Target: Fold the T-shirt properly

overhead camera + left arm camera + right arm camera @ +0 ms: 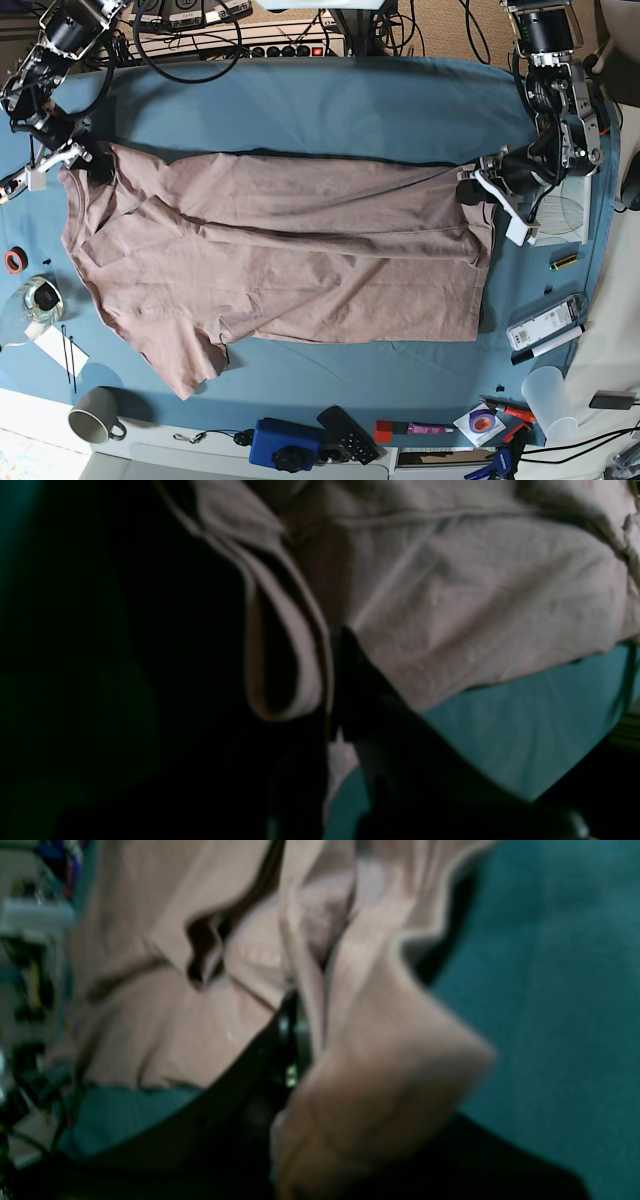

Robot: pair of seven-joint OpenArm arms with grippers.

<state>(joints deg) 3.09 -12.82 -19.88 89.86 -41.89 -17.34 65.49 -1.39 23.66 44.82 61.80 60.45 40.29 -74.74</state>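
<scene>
The pink T-shirt [290, 260] lies spread across the teal worktop [330, 105], with the left end effector [468, 188] and right end effector [92, 160] each clamped on its far edge.

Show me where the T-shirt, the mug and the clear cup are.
T-shirt [300, 260]: base view, middle of the body.
Mug [95, 412]: base view, its side wall.
Clear cup [553, 398]: base view, its side wall.

base view bright and sharp; wrist views dim, blurred — deep shadows
</scene>
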